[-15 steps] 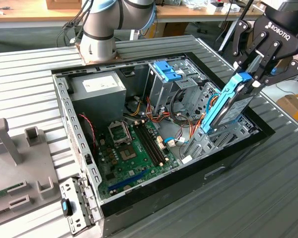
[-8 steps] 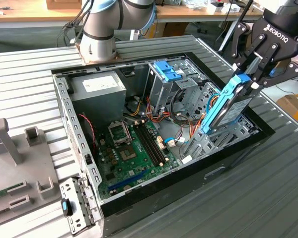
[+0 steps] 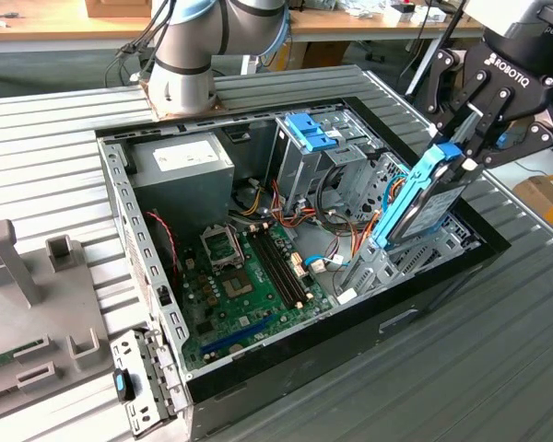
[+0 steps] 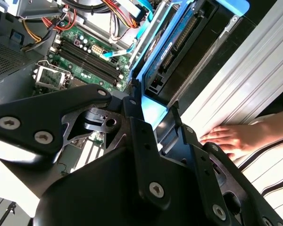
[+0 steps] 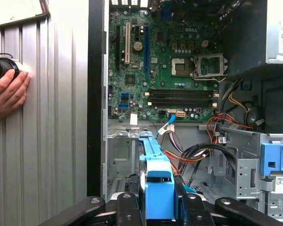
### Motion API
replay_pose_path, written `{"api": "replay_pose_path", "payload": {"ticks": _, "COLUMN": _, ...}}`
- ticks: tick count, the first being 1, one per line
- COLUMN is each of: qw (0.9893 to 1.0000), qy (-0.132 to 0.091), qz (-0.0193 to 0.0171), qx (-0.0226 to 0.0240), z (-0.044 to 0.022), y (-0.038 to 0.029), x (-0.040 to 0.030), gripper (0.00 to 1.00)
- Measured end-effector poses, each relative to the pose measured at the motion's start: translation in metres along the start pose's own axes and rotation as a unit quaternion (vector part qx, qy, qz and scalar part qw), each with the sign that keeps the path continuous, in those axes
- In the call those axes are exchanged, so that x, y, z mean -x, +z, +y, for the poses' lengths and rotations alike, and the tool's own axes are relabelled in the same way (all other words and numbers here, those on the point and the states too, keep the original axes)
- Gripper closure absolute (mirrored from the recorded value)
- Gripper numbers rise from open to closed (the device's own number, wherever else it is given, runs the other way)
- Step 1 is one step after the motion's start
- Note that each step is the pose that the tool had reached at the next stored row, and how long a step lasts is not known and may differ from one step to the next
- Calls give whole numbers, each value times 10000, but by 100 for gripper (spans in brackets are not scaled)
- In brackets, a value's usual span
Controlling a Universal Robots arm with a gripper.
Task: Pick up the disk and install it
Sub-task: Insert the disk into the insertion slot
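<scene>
You had the disk (image 3: 422,198) firmly in hand, operator: the gripper (image 3: 461,152) was clenched on its blue end tab, one finger on each side. Look where it sat! The disk hung directly below the fingers, over the end of the open computer case (image 3: 415,308) at the exterior view's right. Its long axis ran steeply downward from the grip and leaned a touch toward the exterior view's left. Blue rails ran down both long edges.

The low end reached into the metal drive bay (image 3: 435,256), though whether it touched the bay floor I could not tell. In the first wrist view the tab stood up square between the fingers, with the motherboard (image 5: 165,61) lying flat beyond it. So the disk was on edge, not yet level with the case floor and not seated.

A person's hand (image 5: 7,92) rested on the ribbed table (image 5: 52,117) beside the case, well apart from the disk.
</scene>
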State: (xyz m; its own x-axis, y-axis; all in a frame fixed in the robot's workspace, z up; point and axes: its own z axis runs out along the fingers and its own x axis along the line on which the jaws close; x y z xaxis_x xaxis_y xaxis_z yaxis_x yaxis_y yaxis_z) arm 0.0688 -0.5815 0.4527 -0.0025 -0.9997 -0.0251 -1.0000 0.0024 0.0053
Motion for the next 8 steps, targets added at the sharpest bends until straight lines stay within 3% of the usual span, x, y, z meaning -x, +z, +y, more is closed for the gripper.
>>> {"api": "replay_pose_path", "payload": {"ticks": 5, "qw": 10000, "qy": 0, "qz": -2, "qx": 0, "z": -13, "y": 22, "x": 0, "gripper": 64}}
{"api": "replay_pose_path", "payload": {"ticks": 8, "qw": 10000, "qy": 0, "qz": -1, "qx": 0, "z": -13, "y": 119, "x": -5, "gripper": 64}}
